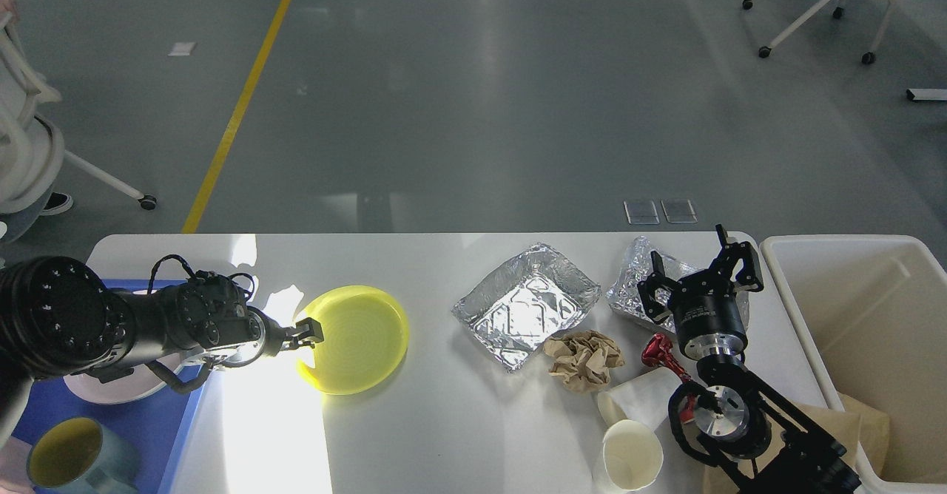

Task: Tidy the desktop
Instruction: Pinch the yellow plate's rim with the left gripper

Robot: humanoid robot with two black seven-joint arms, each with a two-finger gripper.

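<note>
Desktop [444, 420] shows no readable writing; right tool [700, 272] apart, left tool [305, 331] unclear.

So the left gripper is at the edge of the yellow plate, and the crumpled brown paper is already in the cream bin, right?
Not quite. In the head view the crumpled brown paper lies on the desktop, beside the foil tray, not in the cream bin. The left gripper is at the yellow plate.
</note>
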